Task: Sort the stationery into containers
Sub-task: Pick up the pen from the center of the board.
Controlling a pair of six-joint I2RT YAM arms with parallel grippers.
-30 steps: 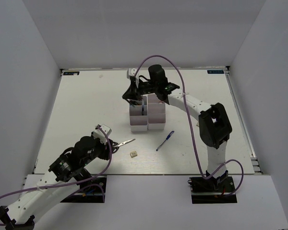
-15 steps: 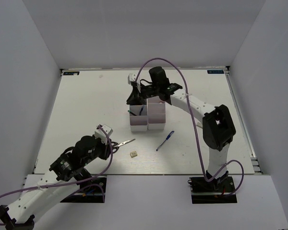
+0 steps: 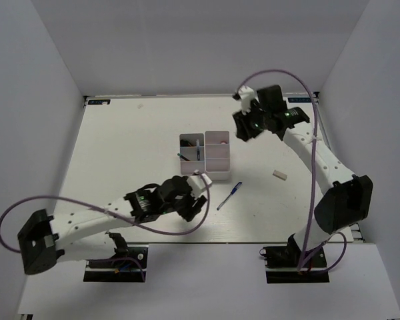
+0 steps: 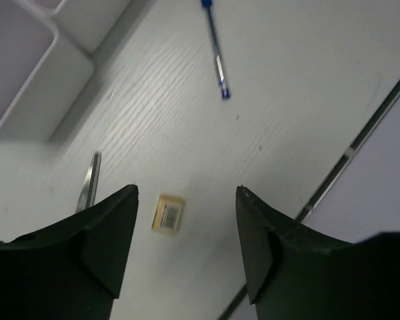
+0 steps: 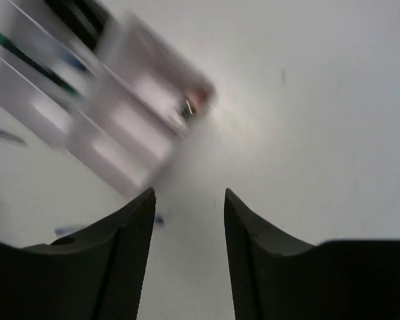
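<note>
Fingers (image 4: 113, 233) of my left gripper (image 4: 185, 200) stood apart, empty, over the tiny beige square block (image 4: 168, 213) toward the white table's (image 3: 120, 153) near edge. My right gripper (image 5: 189, 197), likewise spread and empty, hung toward the far edge. White rectangular bins (image 3: 205, 156) sat mid-table.

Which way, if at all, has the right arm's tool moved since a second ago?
Yes. The right tool was over the white bins and has swung right, clear of them. The bins sit where they were.
</note>
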